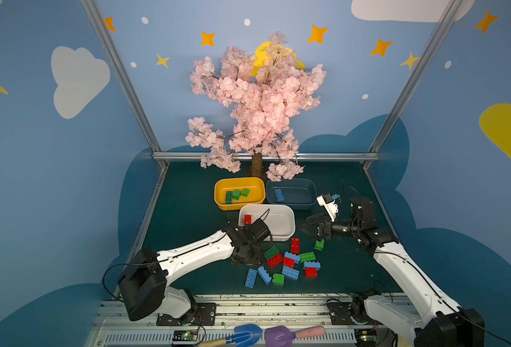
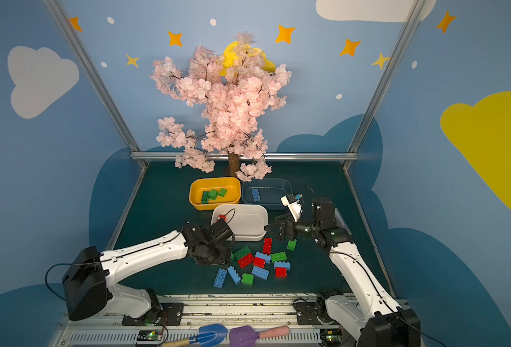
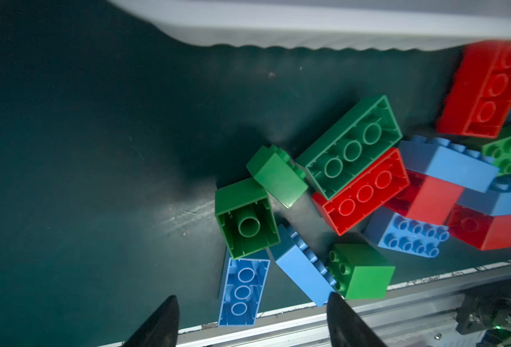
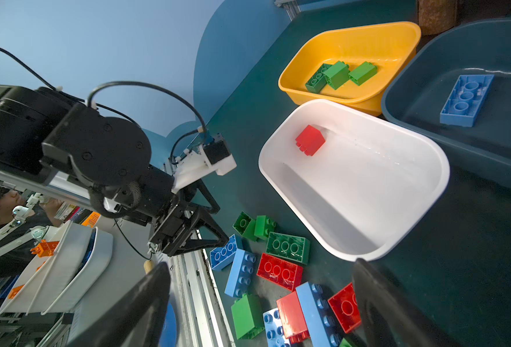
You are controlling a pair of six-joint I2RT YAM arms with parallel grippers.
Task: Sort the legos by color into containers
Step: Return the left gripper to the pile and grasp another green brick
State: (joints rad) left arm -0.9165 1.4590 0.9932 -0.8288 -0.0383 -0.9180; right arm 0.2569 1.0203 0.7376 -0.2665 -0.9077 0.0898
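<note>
Loose red, green and light blue legos (image 1: 287, 264) lie in a pile at the front middle of the mat. The yellow container (image 1: 218, 198) holds three green bricks (image 1: 236, 194). In the dark blue container (image 1: 311, 192) lies one blue brick (image 1: 279, 194), and in the white container (image 1: 278, 225) one red brick (image 1: 247, 219). My left gripper (image 1: 246, 260) hangs open and empty over the pile's left edge, above an upturned blue brick (image 3: 242, 291). My right gripper (image 1: 311, 223) stands open and empty right of the white container, above a lone green brick (image 1: 319, 245).
A pink blossom tree (image 1: 257, 105) stands behind the containers. A metal rail (image 1: 248, 300) runs along the mat's front edge, close to the pile. Blue (image 1: 245, 333) and purple (image 1: 278, 335) toy shovels lie in front of it.
</note>
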